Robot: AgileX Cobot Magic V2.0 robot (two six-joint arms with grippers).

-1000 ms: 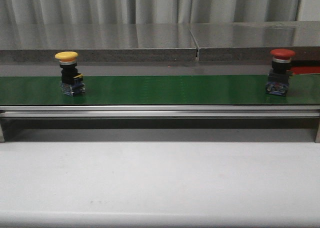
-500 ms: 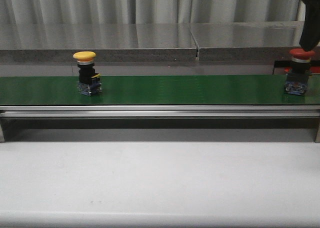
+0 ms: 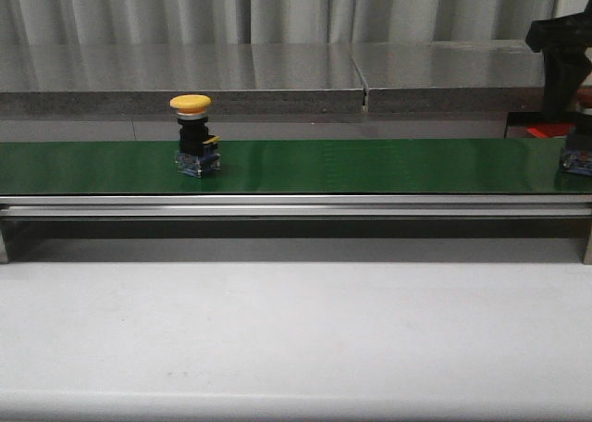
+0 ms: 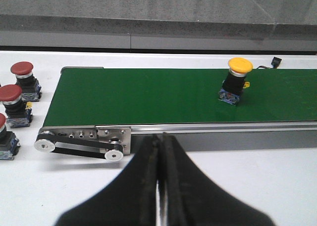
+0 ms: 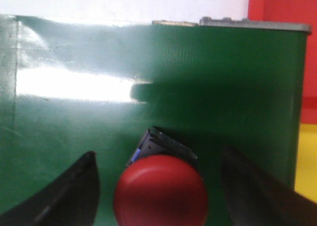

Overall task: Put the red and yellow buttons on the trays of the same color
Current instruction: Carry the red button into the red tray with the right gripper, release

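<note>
A yellow button [image 3: 191, 135] stands upright on the green conveyor belt [image 3: 370, 166], left of centre; the left wrist view shows the yellow button [image 4: 236, 81] too, far from my shut, empty left gripper [image 4: 159, 142], which hangs in front of the belt. The red button [image 5: 161, 196] stands at the belt's right end between the spread fingers of my open right gripper [image 5: 158, 155], with gaps on both sides. From the front, my right gripper [image 3: 561, 78] covers only part of the cap and the red button's base [image 3: 577, 156] shows. A red tray [image 5: 285, 42] and a yellow tray [image 5: 308, 161] lie just past the belt's end.
Three spare red buttons [image 4: 23, 79] stand on the white table beside the belt's drive end [image 4: 81, 139]. An aluminium rail [image 3: 296, 205] runs along the belt's front edge. A grey ledge [image 3: 185, 80] and curtain lie behind.
Both buttons have ridden the belt to the right. My right gripper has come down from the upper right and now straddles the red button.
</note>
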